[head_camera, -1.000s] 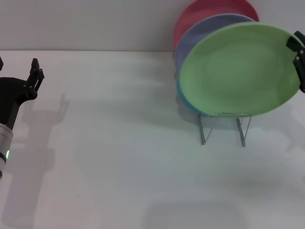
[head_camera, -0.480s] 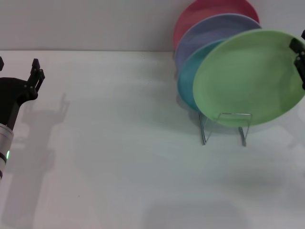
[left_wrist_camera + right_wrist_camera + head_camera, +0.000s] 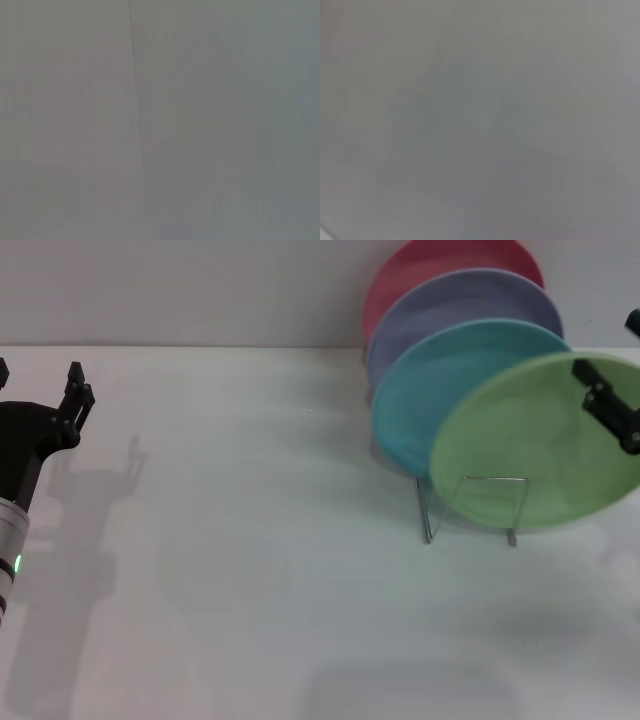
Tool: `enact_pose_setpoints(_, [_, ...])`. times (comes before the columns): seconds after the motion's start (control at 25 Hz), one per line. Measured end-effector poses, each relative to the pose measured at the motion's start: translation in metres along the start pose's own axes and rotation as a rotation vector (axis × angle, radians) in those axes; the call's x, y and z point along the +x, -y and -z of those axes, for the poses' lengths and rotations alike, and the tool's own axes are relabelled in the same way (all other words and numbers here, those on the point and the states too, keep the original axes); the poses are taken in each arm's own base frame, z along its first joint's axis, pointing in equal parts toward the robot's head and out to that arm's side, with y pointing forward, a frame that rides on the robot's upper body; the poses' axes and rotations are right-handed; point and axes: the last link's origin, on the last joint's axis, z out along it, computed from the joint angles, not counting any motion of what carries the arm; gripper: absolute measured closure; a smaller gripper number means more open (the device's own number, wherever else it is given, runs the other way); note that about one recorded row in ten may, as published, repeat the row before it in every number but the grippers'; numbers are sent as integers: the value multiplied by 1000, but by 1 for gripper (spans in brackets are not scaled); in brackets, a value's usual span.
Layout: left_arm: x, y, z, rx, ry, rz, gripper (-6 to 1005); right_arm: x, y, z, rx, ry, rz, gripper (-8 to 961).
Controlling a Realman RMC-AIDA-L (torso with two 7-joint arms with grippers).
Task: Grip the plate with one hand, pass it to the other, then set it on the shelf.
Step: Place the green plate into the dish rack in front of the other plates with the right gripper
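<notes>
The wire shelf (image 3: 470, 508) stands on the white worktop (image 3: 250, 570) toward the robot's right, its two silver uprights showing below the plates. Four plates stand tilted in a row that steps forward from the back wall: a pink-red plate (image 3: 420, 265) at the rear, a lavender plate (image 3: 470, 302) in front of it, a turquoise-blue plate (image 3: 440, 390) next, and the light green plate (image 3: 530, 455) nearest the camera. Each overlaps the one behind it. The green plate sits lowest and farthest to the right of the four, leaning back, with its lower edge down at the front wire loop of the shelf; whether it rests fully in a slot cannot be told, as the plate hides the wire behind it.

The right end effector (image 3: 608, 412) is at the green plate's upper right rim. One dark finger lies across the front face of the plate near the rim, and it looks to be letting go of that rim, though the finger on the far side is hidden by the plate. A second dark piece of the right arm shows at the picture's right edge, a little above.

The left end effector (image 3: 38, 380) is far off on the robot's left, well apart from the shelf and holding nothing, its two black fingers spread and pointing up toward the back wall. The silver arm segment below it carries one small green light (image 3: 17, 563).

Both wrist views show only a plain grey surface.
</notes>
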Motion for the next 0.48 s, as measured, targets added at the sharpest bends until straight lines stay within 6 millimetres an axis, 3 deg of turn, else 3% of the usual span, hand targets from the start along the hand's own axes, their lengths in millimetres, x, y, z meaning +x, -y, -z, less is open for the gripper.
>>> enact_pose_setpoints(0.08, [0,0,0,0,0,0,202,3,-3,0,-13,-12,-6,331])
enact_pose_setpoints(0.48, [0,0,0,1,0,0,203,10,-12,-5,-39,-29,-42,302])
